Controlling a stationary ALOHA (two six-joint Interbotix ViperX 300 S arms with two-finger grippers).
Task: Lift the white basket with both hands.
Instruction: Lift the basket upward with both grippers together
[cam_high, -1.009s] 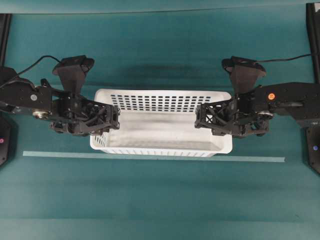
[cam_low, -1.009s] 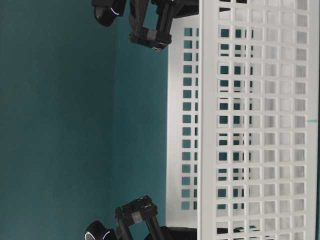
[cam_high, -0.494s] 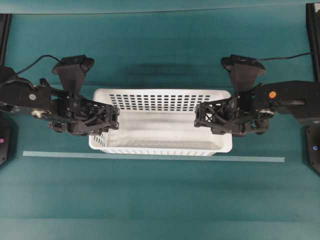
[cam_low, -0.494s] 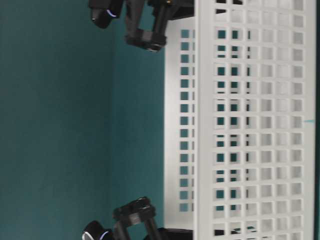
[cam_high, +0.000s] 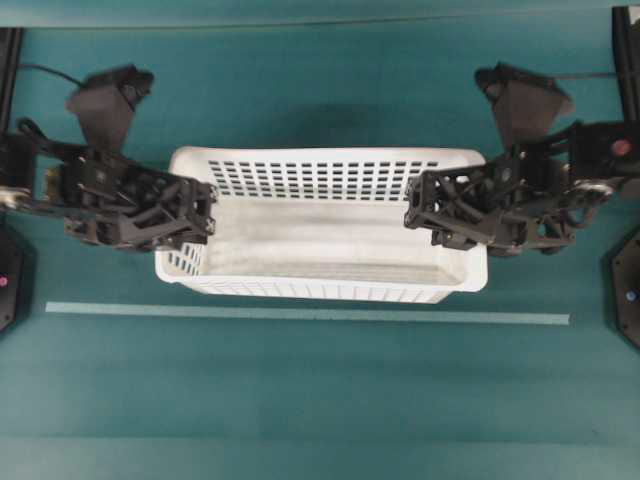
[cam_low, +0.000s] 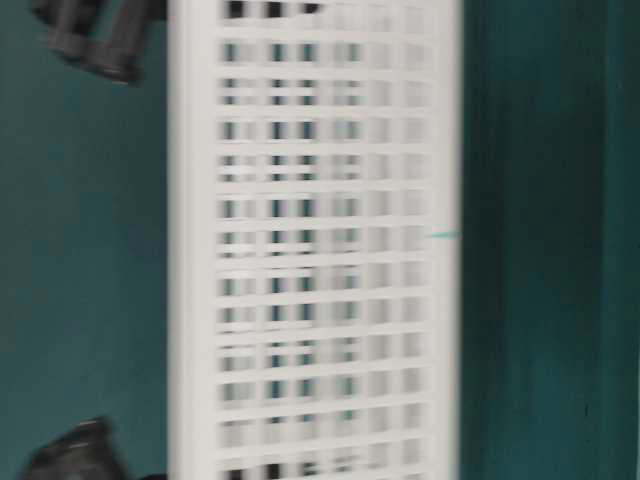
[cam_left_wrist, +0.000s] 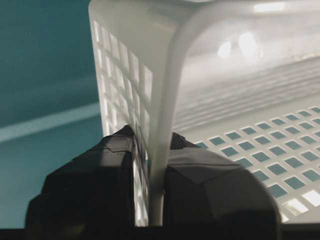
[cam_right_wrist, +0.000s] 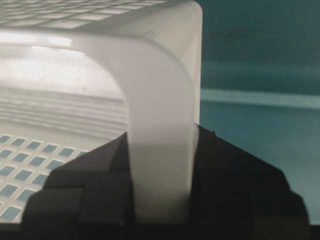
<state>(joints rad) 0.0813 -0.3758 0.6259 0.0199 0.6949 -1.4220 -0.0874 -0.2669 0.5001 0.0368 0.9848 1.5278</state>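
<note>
White basket (cam_high: 320, 225) sits center of the overhead frame w/ its floor bare, so I judge it light, thin plastic that's fairly stiff but prob flexes and is a bit slick; best hold is the rolled rim at each short end, which is where I've got it. Left gripper (cam_high: 195, 215) at frame left is clamped on the left end wall, one finger inside and one outside per wrist cam; right gripper (cam_high: 425, 212) at frame right is clamped on the right rim the same way. Basket spans between both.
</note>
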